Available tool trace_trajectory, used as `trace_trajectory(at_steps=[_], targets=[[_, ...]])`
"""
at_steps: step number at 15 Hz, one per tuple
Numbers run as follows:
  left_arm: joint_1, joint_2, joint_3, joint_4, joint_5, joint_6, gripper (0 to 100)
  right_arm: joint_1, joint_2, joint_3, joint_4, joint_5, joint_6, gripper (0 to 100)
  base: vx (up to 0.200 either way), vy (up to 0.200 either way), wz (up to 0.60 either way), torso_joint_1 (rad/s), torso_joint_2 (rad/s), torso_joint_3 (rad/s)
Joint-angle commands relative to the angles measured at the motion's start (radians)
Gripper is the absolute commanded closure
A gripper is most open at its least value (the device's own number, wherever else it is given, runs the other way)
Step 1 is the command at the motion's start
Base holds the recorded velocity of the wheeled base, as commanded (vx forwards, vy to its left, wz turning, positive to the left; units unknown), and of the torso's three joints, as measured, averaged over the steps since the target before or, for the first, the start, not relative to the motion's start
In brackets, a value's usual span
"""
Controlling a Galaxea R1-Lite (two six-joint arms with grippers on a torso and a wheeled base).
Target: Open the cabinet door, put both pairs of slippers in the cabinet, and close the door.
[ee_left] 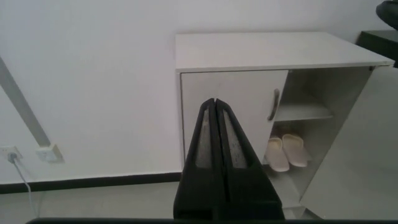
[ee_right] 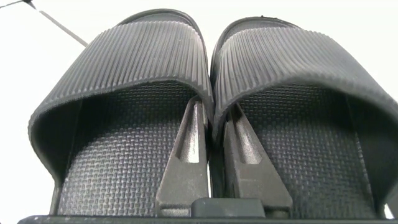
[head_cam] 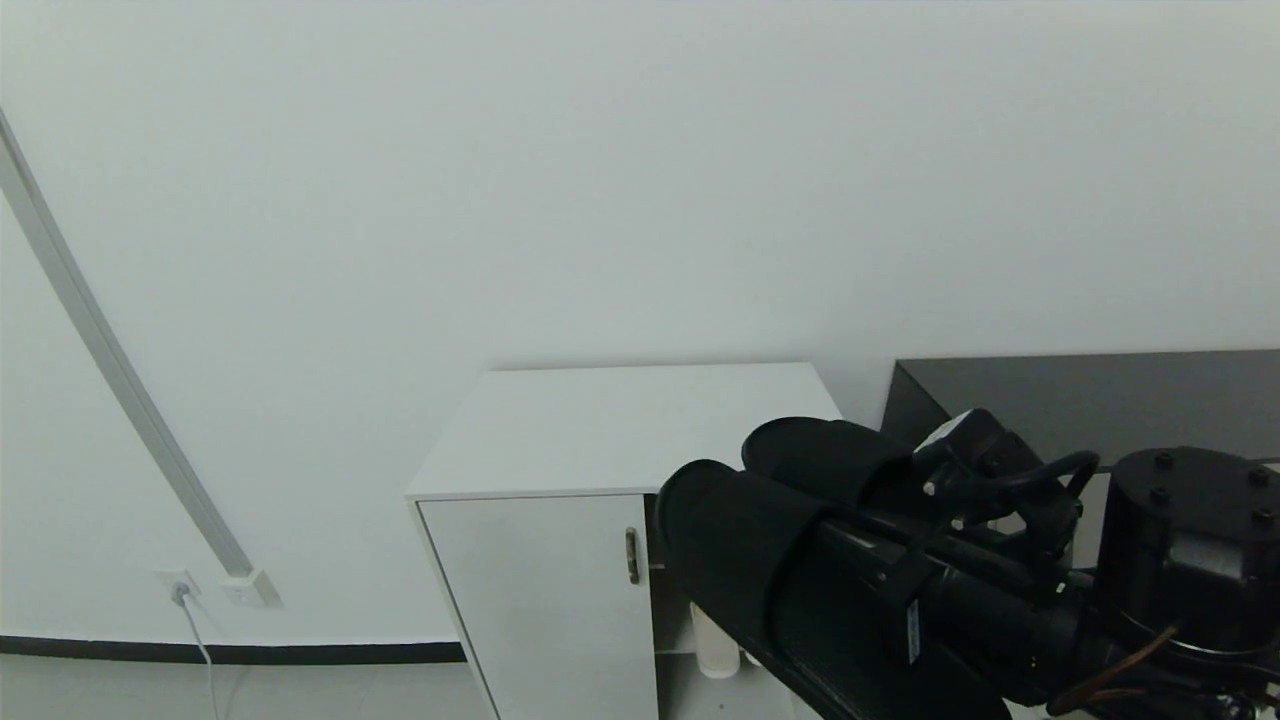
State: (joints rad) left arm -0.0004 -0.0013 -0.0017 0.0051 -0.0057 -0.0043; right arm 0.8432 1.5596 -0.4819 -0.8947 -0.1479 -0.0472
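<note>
A pair of black slippers (head_cam: 760, 520) hangs in front of the white cabinet (head_cam: 620, 430), held side by side. My right gripper (ee_right: 213, 109) is shut on the black slippers (ee_right: 149, 68), pinching their two inner sides together under the straps. The cabinet's (ee_left: 261, 50) left door (ee_left: 233, 106) is closed, with a handle (ee_left: 273, 104) at its edge. Its right half stands open, showing a shelf (ee_left: 301, 112) and a cream pair of slippers (ee_left: 286, 151) on the level below. My left gripper (ee_left: 215, 102) is shut and empty, held in the air facing the closed door.
A dark desk (head_cam: 1100, 390) stands right of the cabinet against the white wall. A wall socket with a cable (head_cam: 178, 585) and a slanted conduit (head_cam: 100, 340) are on the wall to the left. Bare floor lies before the cabinet.
</note>
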Motion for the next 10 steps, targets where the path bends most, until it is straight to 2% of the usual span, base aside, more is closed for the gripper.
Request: trace_trajectory(at_steps=[1, 10], targets=[[0.0, 0.001, 0.0, -0.001, 0.0, 0.0, 100, 0.0, 0.0, 0.003, 0.0, 0.001, 0.0, 100, 0.0, 0.0, 0.0, 0.0, 0.0, 0.0], [0.0, 0.001, 0.0, -0.001, 0.001, -0.003, 100, 0.002, 0.011, 0.02, 0.0, 0.005, 0.001, 100, 0.0, 0.0, 0.0, 0.0, 0.0, 0.0]])
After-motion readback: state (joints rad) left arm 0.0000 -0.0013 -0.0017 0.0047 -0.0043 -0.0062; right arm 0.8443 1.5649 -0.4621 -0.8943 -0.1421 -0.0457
